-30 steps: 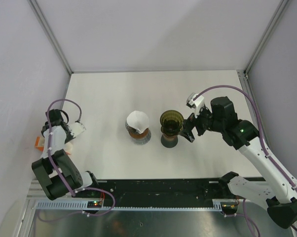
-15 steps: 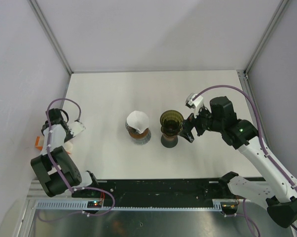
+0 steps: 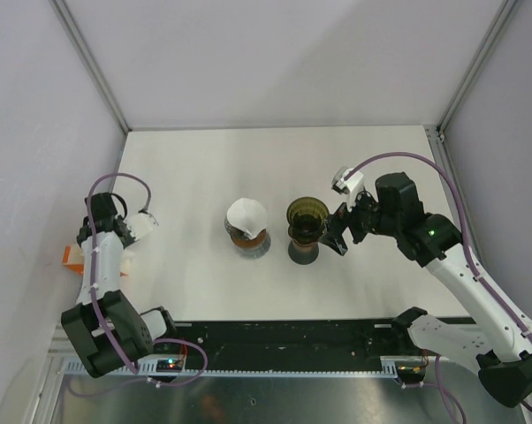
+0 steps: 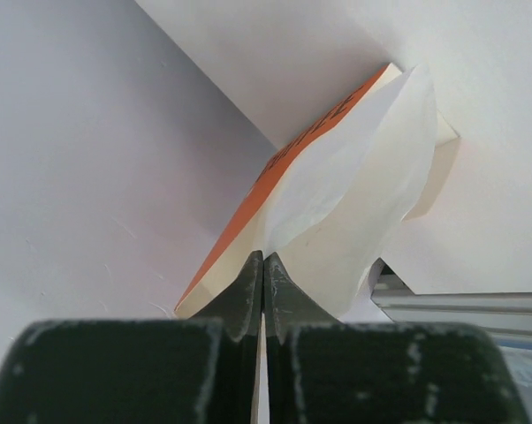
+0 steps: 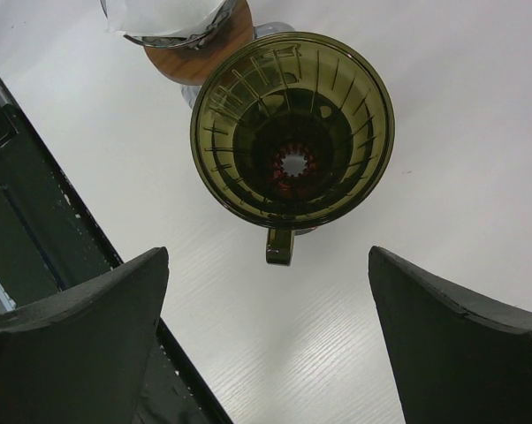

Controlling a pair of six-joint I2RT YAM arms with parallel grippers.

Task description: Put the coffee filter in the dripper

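At the far left edge of the table [image 3: 204,168] lies an orange and cream box [image 4: 248,208], right by the side wall. The left gripper [image 4: 263,263] hangs over it with its 2 fingers [image 4: 239,296] pressed flat together, clamped on the edge of a white coffee filter [image 4: 354,212]. The paper fans out from the fingertips and covers most of the box. From above, this arm is folded back at the left side, well apart from the things in the middle.

Near the middle of the table stands a glass cup [image 3: 247,240] with a wooden collar, and a second white filter [image 3: 247,214] sits in its top. Just beside it to the right is the dark green dripper [image 3: 307,215], upright on its round base. Its ribbed cone holds no paper, and the hole at the bottom shows. Its small handle [image 5: 279,247] points toward the right gripper [image 3: 338,228].

That gripper hovers close to the dripper's right side with its 2 fingers [image 5: 80,336] spread wide, holding nothing and touching nothing.
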